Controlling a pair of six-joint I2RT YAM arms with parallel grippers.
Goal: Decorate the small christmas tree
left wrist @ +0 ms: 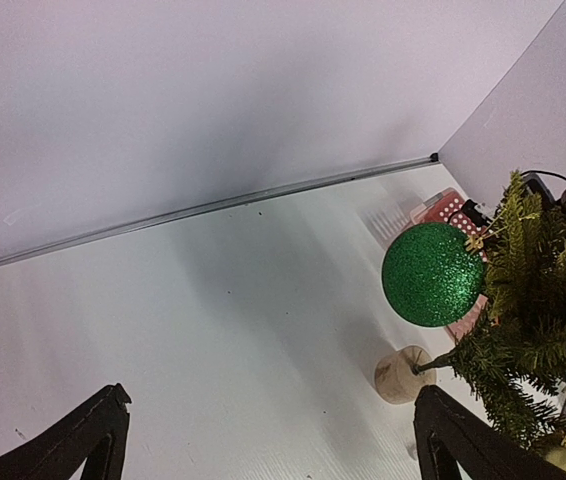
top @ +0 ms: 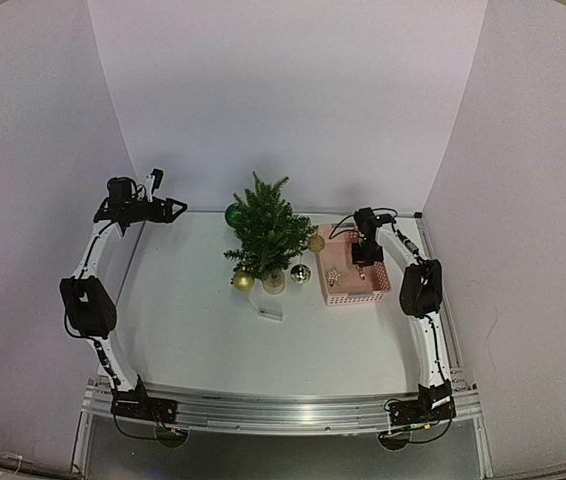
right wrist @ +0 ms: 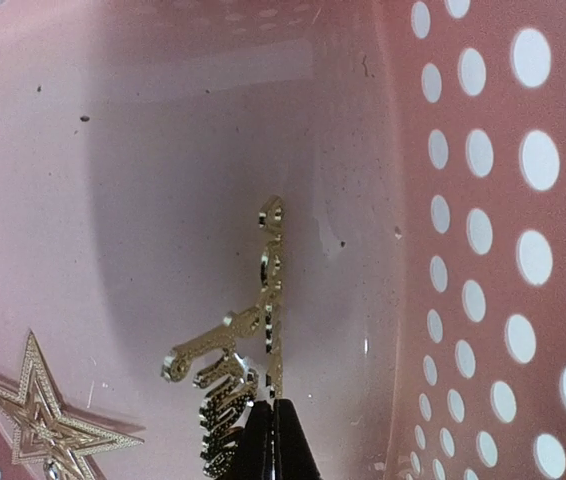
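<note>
The right gripper (right wrist: 271,418) is pinching a gold ornament (right wrist: 268,300) in the pink basket (right wrist: 483,250), with the small christmas tree (top: 266,232) standing just to its left, between it and the spread-open left gripper (top: 170,209).

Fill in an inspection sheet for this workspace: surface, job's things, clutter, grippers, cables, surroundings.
Surface: white table, no spill seen.
Job's things: tree upright; green ball hangs on it; gold ball and silver ball low by it; pink basket right of it holds a star.
Clutter: small pale piece before the tree, kind unclear.
Grippers: left gripper open, empty, raised far left; right gripper in the basket, shut on a gold ornament.
Cables: black cable at the right wrist.
Surroundings: white walls on three sides.
</note>
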